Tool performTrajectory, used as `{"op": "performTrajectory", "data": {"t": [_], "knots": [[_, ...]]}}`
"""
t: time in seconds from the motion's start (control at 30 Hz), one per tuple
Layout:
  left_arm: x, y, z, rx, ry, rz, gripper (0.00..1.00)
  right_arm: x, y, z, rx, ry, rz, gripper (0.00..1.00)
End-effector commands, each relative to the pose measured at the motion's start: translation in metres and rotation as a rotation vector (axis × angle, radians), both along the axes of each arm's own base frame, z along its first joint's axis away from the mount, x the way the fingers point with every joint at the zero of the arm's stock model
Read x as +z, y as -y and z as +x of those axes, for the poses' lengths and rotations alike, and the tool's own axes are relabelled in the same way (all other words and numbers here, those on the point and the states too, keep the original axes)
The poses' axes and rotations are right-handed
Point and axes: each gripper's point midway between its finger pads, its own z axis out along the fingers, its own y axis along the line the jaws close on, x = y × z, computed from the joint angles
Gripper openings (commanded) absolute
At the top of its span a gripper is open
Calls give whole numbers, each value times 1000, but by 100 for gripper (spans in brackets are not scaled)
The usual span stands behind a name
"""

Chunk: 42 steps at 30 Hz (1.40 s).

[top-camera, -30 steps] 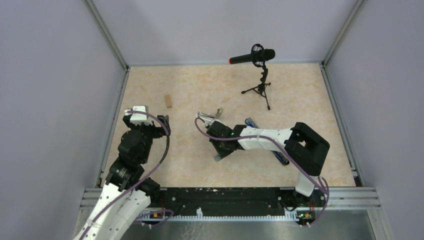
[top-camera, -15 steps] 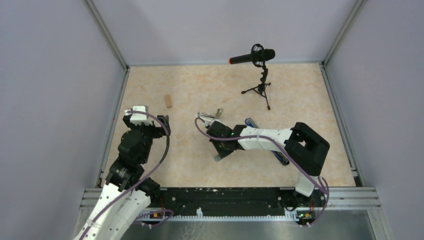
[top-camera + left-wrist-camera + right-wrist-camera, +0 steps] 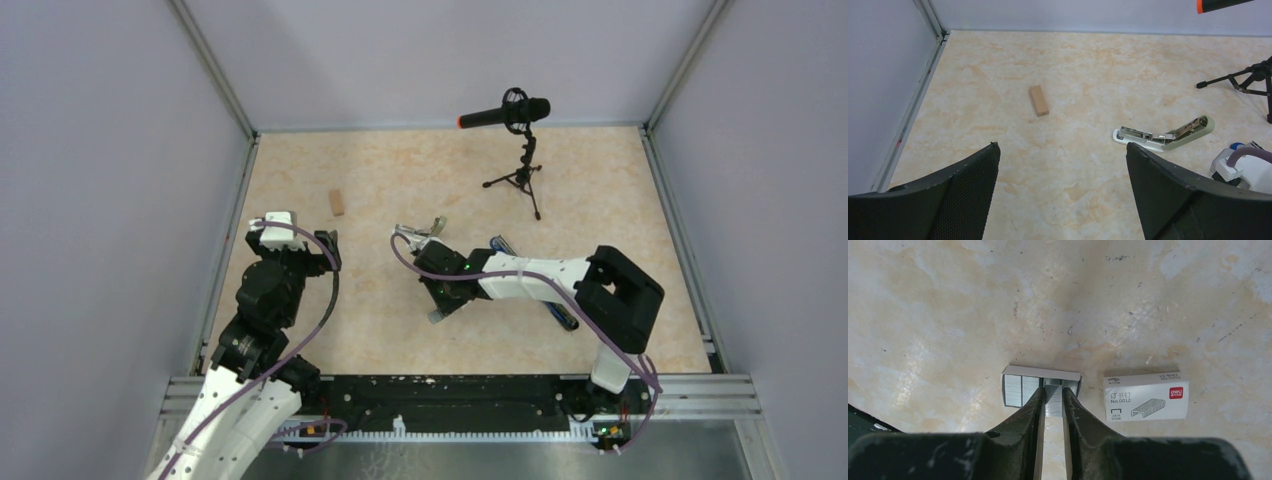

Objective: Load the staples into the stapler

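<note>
The pale grey-green stapler (image 3: 420,233) lies hinged open on the table, its silvery rail showing; it also shows in the left wrist view (image 3: 1163,136). My right gripper (image 3: 1052,393) points down at the table just in front of the stapler (image 3: 438,312). It is shut on a grey strip of staples (image 3: 1052,402) at the open inner tray (image 3: 1018,386), which holds more strips. The white staple box (image 3: 1145,396) with a red mark lies right beside the tray. My left gripper (image 3: 1063,167) is open and empty, left of the stapler (image 3: 330,248).
A brown wooden block (image 3: 338,202) lies at the far left, also in the left wrist view (image 3: 1039,100). A microphone on a small tripod (image 3: 520,150) stands at the back. A blue bar (image 3: 503,245) lies partly under my right arm. Walls enclose the table.
The right arm's elbow has shifted very slightly to the right. Nothing else has visibly moved.
</note>
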Motion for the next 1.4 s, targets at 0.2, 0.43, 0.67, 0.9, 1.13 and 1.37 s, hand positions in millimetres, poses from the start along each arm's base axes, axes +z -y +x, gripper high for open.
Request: {"op": "performTrajectory", "data": {"t": [0.2,0.43,0.67,0.9,1.13,1.37], "knots": [[11,0,1,0,50,-20,99,44,-20,1,31,45,113,16],[13,1,0,-5,53,-23,99,59,0,18,12,65,111,16],[12,4,0,-23,53,-29,99,91,55,65,-76,157,107,16],[13,6,-1,-30,54,-33,99,113,105,114,-146,217,83,15],[13,7,-2,-36,55,-36,99,104,128,145,-135,211,39,15],[15,6,-3,-34,65,-42,99,93,138,164,-79,224,-5,15]]}}
